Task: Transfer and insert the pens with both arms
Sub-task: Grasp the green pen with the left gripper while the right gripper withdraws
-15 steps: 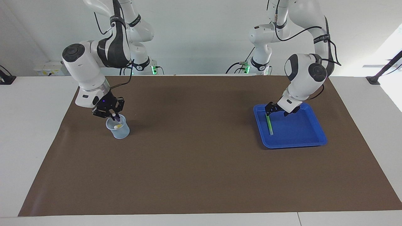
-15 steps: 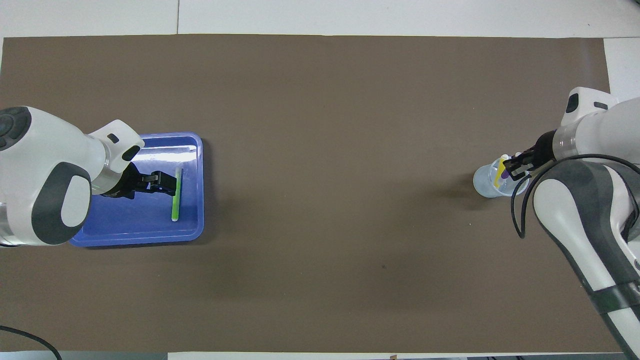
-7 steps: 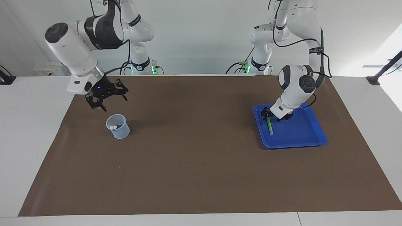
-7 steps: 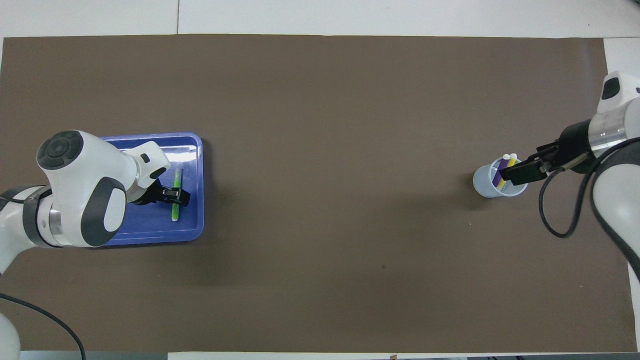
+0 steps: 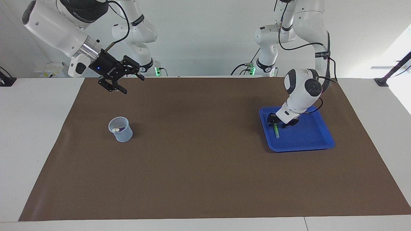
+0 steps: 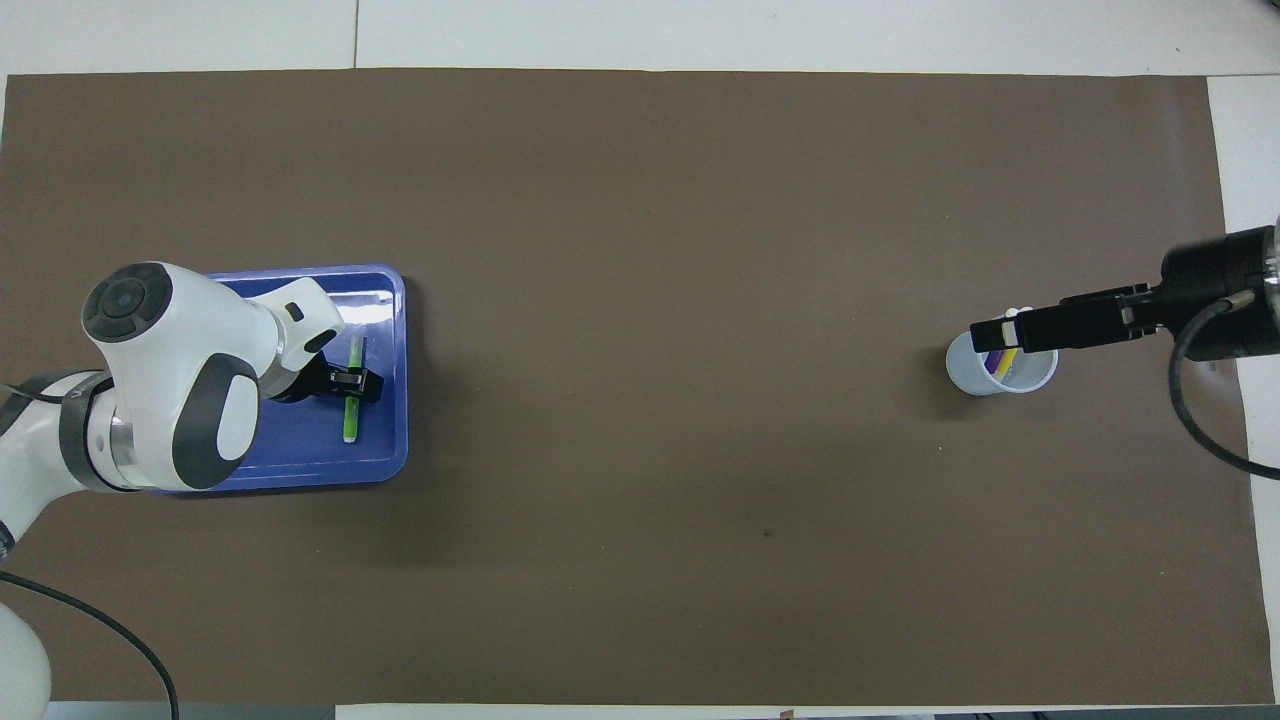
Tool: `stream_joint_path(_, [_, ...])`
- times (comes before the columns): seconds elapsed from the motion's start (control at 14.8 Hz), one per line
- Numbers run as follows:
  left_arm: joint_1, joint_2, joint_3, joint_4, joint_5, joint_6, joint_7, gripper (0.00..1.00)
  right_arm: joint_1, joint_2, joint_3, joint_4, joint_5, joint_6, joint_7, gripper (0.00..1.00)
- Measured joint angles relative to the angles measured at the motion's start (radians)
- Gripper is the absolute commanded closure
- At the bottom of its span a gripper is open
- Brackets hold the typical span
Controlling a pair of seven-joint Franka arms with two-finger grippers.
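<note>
Three marker pens show: one green pen lying in the tray, and a purple pen and a yellow pen standing together in the cup. There is one blue tray and one pale translucent cup. One brown mat covers the one white table. Two large white arms work here, each with one black hand: the left hand and the right hand. The arms' two white bases with green lights stand at the robots' end.
</note>
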Motion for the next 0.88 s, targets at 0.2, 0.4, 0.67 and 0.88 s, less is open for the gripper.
stream_joint_path(0.2, [0.0, 0.0, 0.001, 0.003, 0.003, 0.006, 0.0, 0.76, 0.005, -0.009, 0.013, 0.0, 0.015, -0.038, 0.115, 0.0])
stream_joint_path(0.4, [0.0, -0.001, 0.002, 0.005, 0.003, 0.011, -0.001, 1.0, 0.011, -0.012, 0.04, -0.018, 0.065, 0.015, 0.227, 0.0])
stream_joint_path(0.67, [-0.001, -0.003, -0.001, 0.006, 0.002, 0.01, -0.002, 1.0, 0.073, -0.051, 0.049, -0.124, 0.161, 0.102, 0.361, 0.0])
stream_joint_path(0.88, [0.001, 0.0, 0.001, 0.013, 0.002, 0.007, -0.003, 1.0, 0.088, -0.073, 0.049, -0.146, 0.227, 0.133, 0.407, 0.0])
